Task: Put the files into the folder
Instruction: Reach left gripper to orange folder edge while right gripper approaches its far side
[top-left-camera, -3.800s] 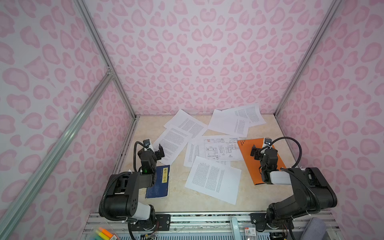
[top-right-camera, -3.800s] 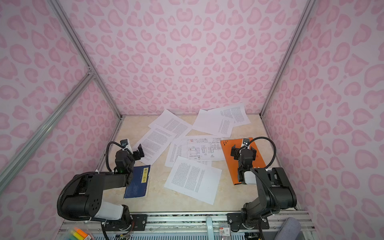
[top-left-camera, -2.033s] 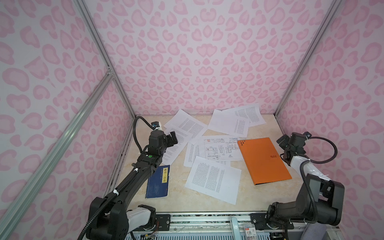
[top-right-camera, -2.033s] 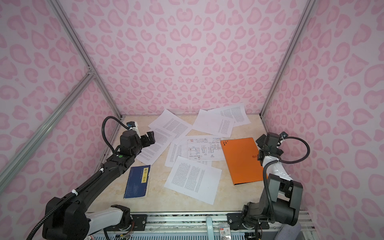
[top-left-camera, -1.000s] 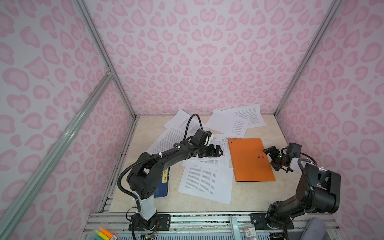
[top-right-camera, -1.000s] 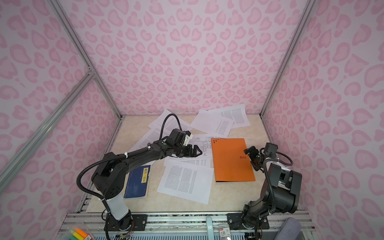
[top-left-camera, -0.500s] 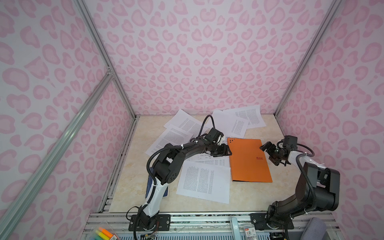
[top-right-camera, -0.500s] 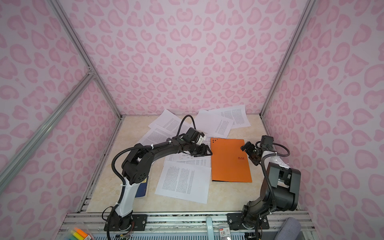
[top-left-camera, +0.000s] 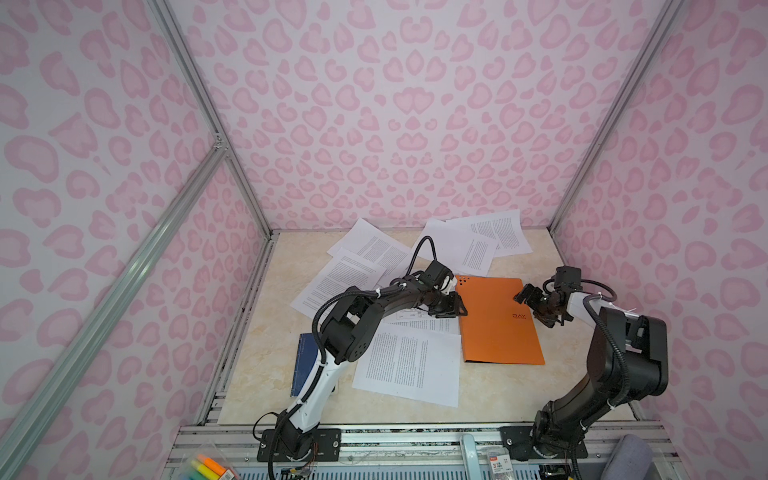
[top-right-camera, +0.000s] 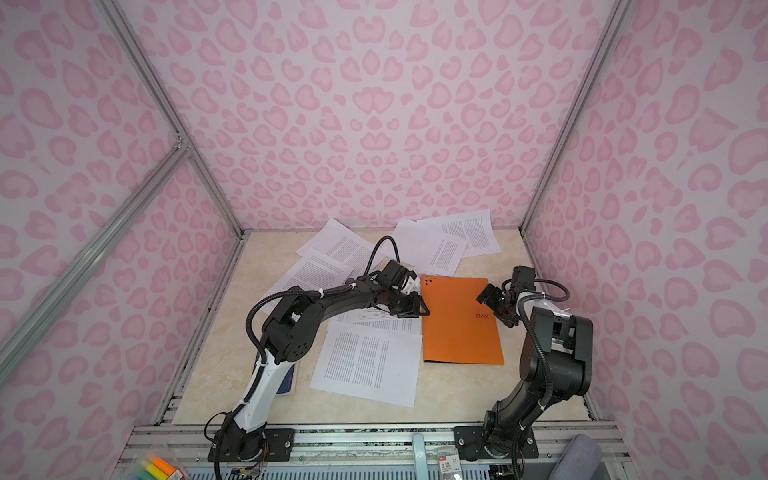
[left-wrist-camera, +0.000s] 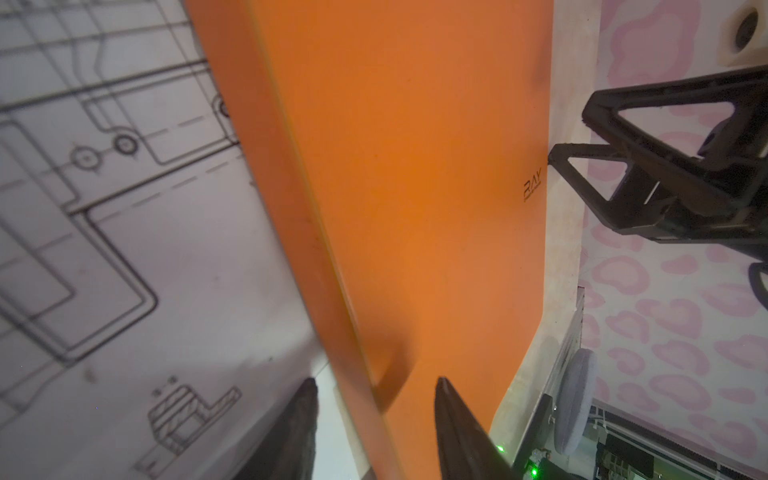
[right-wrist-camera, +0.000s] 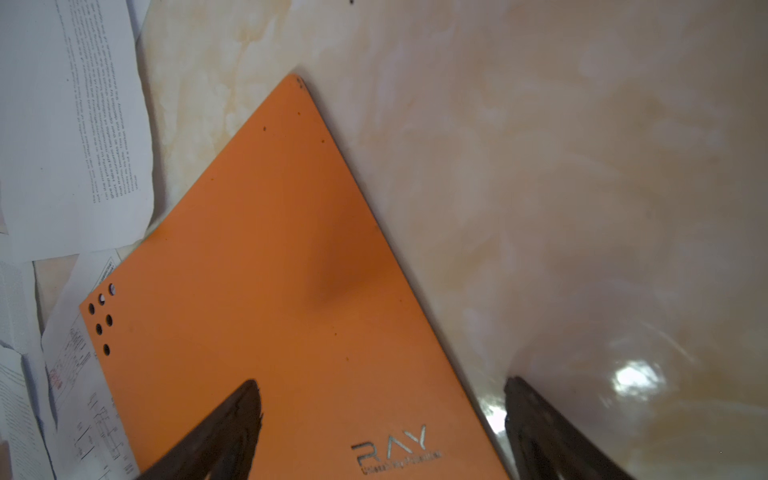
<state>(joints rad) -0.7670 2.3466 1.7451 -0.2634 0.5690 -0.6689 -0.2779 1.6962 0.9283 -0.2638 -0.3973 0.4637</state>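
Note:
The orange folder (top-left-camera: 498, 328) (top-right-camera: 457, 324) lies closed on the table, right of centre in both top views. My left gripper (top-left-camera: 457, 307) (top-right-camera: 419, 309) reaches across to its left edge. In the left wrist view the jaws (left-wrist-camera: 376, 380) stand apart with that edge of the folder (left-wrist-camera: 415, 208) running between them, untouched. My right gripper (top-left-camera: 532, 307) (top-right-camera: 494, 309) (right-wrist-camera: 382, 382) is open and straddles the right edge beside the logo. White files lie scattered: a text sheet (top-left-camera: 409, 363) in front, a drawing sheet (left-wrist-camera: 124, 228) under my left arm, and several sheets (top-left-camera: 473, 249) at the back.
A dark blue book (top-left-camera: 303, 365) lies at the front left, partly hidden by my left arm. Coloured markers (top-left-camera: 208, 467) sit in a bin below the table's front rail. Pink patterned walls close in the table on three sides.
My left gripper has reached further right to the folder's left edge and its jaws have narrowed. My right gripper has come down at the folder's right edge.

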